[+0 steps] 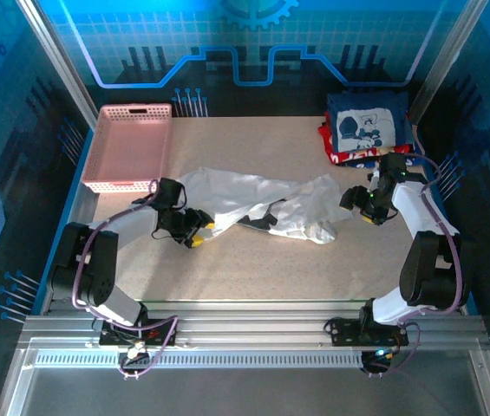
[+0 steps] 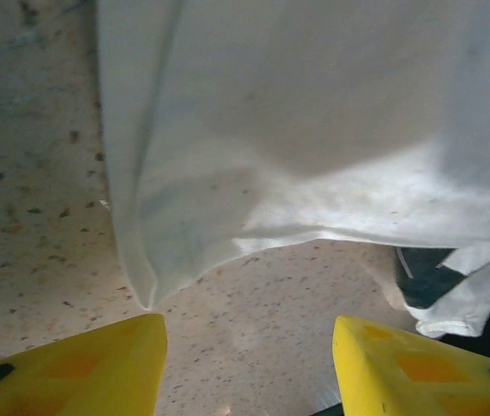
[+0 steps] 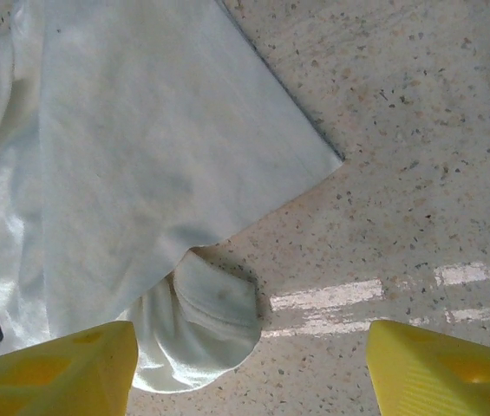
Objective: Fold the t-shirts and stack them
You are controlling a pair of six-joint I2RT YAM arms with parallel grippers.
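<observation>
I've got a beige speckled table (image 1: 253, 260) w/ three things lying on it. Far-left corner: pink lattice basket (image 1: 132, 147), square to the table edge. Mid-table: white t-shirt (image 1: 253, 201), unfolded, crumpled, strung out left to right, black print showing approx. at its middle. Its left end is near the basket, its right end near the stack of folded shirts (image 1: 368, 134) in the far-right corner. On that stack, navy shirt (image 1: 368, 121) w/ white cartoon print on top, red shirt (image 1: 336, 154) peeking out under it.
</observation>
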